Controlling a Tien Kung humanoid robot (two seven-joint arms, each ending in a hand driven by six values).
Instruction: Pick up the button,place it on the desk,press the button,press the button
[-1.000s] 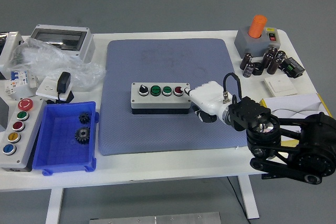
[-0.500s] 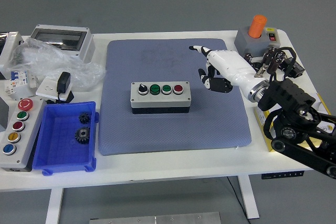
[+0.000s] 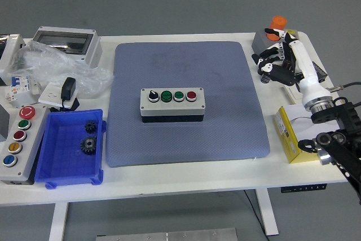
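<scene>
Lying flat near the middle of the blue textured rubber mat [image 3: 186,134], the grey rectangular four-button control box [image 3: 172,105] has its long axis running left to right, parallel to the near edge of the white worktop [image 3: 186,179]. Its button face points up, showing a row of round caps: a black-and-white selector at the left, two green ones, then a red one at the right. The box has a pale lid over a darker base with squared corners.

Well apart from it, at the far right of the worktop, the white right robot hand [image 3: 276,63] hangs over the clutter beside the grey box with an orange cylinder [image 3: 274,29]. Its fingers look loosely curled and seem to hold nothing, though the view there is crowded.

At the near left sits a blue plastic bin [image 3: 59,167] holding two dark toothed gears [image 3: 88,137].
</scene>
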